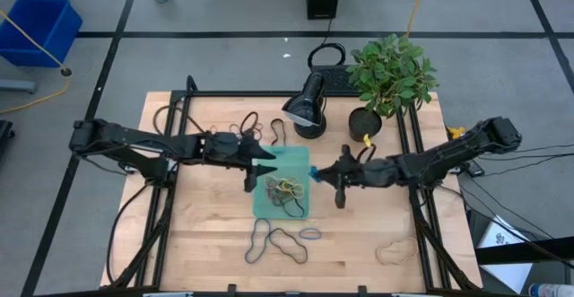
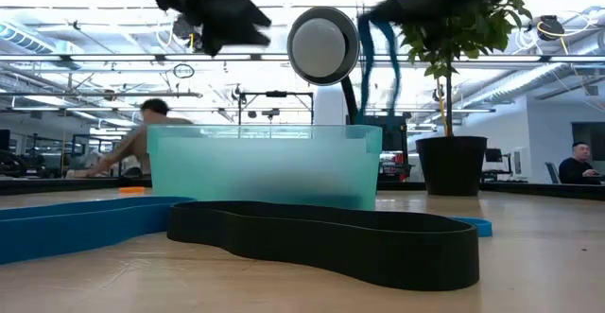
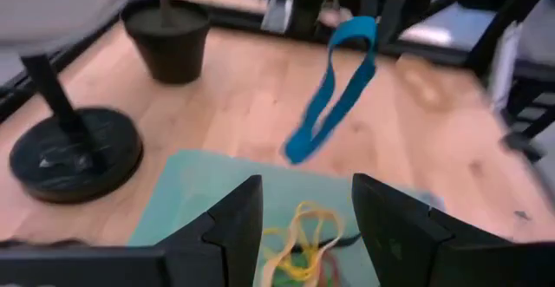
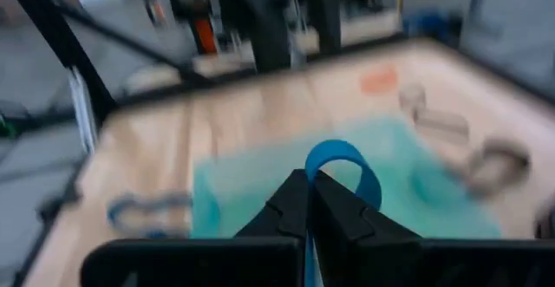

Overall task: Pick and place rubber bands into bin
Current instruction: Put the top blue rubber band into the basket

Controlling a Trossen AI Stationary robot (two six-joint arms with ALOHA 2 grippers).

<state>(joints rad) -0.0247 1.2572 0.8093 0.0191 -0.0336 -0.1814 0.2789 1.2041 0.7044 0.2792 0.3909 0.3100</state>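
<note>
Right claw point(image 4: 310, 181) pinches 1 blue band point(image 4: 340, 163) beside the bin point(image 1: 282, 185); we see left claw point(image 3: 299, 209) open above it.

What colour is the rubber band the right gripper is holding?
Blue rubber band, pinched by the right gripper; left wrist view shows it best.

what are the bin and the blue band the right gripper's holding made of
The bin looks like translucent teal plastic with a frosted finish: light glows through its walls. The blue band, pinched in the shut right gripper, seems to be matte rubber: it hangs as a flat, limp loop.
</note>
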